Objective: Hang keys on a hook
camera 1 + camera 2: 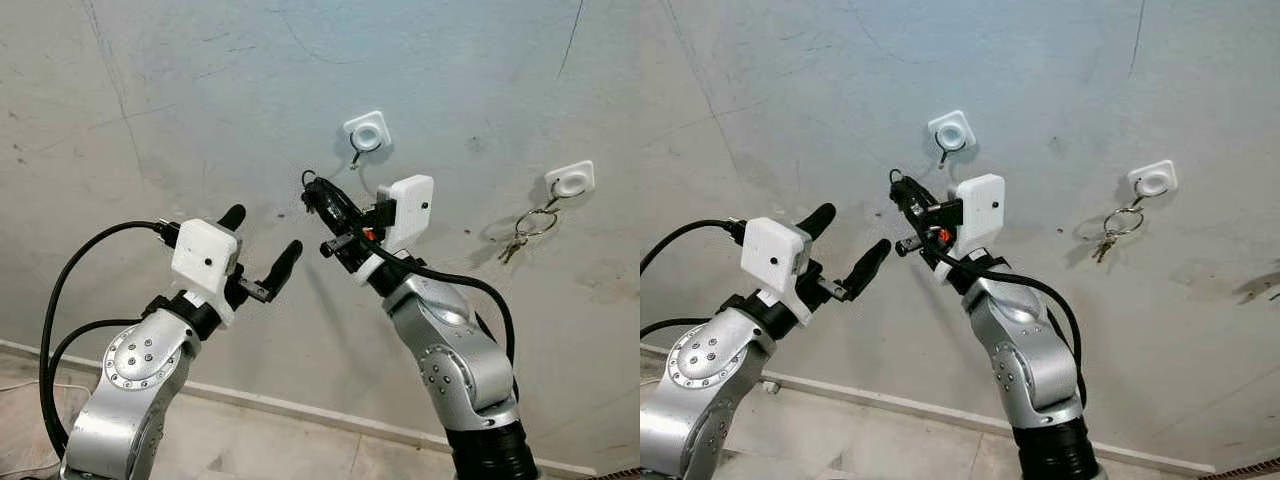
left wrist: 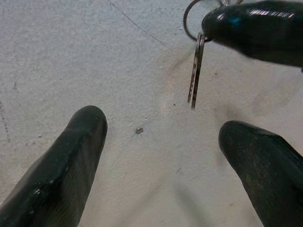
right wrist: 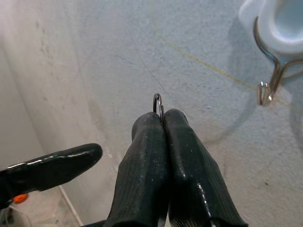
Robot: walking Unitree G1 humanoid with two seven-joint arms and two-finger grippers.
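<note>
Left gripper (image 1: 263,245), fingers apart, idles; right gripper (image 3: 162,118) pinches the metal key ring (image 3: 158,103), aiming for the empty white-backed wire hook (image 3: 272,78).

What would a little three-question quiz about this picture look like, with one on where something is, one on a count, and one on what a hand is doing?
1. Where is the bunch of keys that already hangs?
A. On the right-hand hook
B. On the middle hook
C. On the floor

2. How many white hooks are on the wall?
A. One
B. Two
C. Four

3. What is the right gripper doing?
A. Spread wide, holding nothing
B. Shut on a key ring
C. Resting on the floor

Answers:
1 A: the hanging keys dangle from the right-hand hook.
2 B: that hook and the bare hook are the two on the wall.
3 B: the right gripper pinches the key ring, while the left gripper stands open.
</note>
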